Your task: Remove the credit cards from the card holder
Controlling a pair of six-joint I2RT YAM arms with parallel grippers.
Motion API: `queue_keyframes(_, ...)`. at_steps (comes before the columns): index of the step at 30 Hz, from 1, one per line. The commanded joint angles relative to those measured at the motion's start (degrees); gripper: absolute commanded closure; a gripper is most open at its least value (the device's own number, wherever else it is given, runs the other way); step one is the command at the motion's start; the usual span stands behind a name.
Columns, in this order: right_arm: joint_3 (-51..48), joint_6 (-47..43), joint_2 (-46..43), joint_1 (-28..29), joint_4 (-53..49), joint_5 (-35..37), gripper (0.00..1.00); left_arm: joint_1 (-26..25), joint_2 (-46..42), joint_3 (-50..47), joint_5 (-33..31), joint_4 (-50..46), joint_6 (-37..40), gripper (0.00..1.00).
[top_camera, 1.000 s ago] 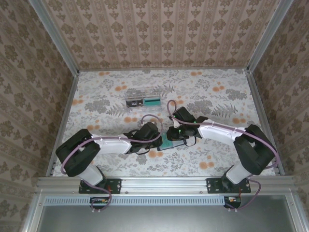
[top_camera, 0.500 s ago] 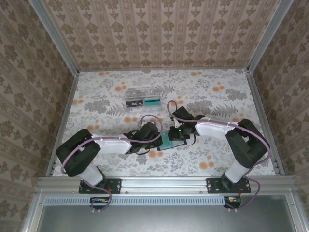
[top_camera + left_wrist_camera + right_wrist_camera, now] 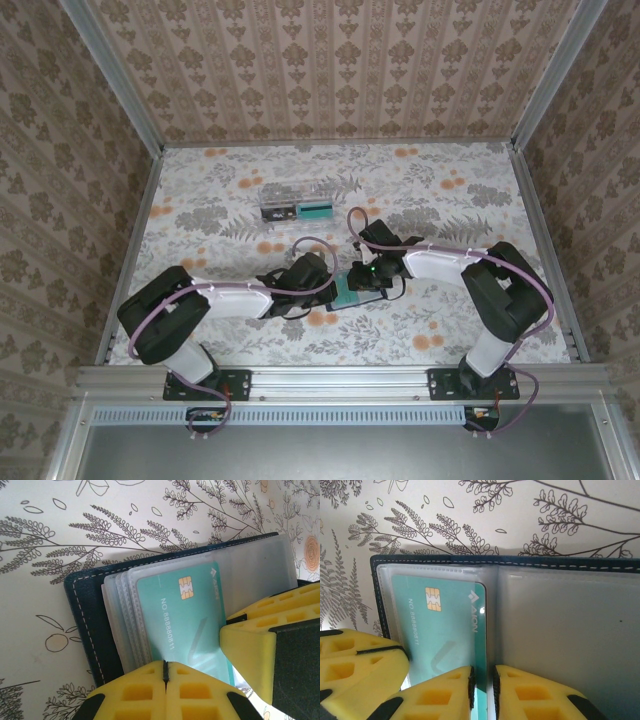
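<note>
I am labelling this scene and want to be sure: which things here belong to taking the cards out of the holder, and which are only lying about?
Belong to the job:
- card holder, lying open
- teal credit card in its clear sleeve
- left hand and right hand, both at the holder

Only lying about:
- clear plastic box, farther back, apart from the holder
</note>
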Motion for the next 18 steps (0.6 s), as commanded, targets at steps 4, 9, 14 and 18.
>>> queue_keyframes(4, -1.9, 2.0, 0.9, -1.3, 2.8, -4.7, 0.88, -0.5, 2.0, -1.6, -0.1, -1.9, -0.9, 0.97)
queue_keyframes(9, -3.6, 2.6, -0.3, -3.0, 4.7, -6.9, 1.00, -0.4, 2.0, -1.5, -0.2, -2.4, -0.8, 0.97)
queue_keyframes(14, -4.7, 2.8, -1.7, -4.0, 5.6, -7.6, 1.00, 0.0, 1.8, -1.9, -0.2, -3.1, -0.3, 0.97)
queue_keyframes(18, -5.5, 2.7, -2.4, -5.0, 6.0, -7.7, 1.00, 0.3, 1.1, -2.5, 0.0, -3.2, 0.1, 0.97)
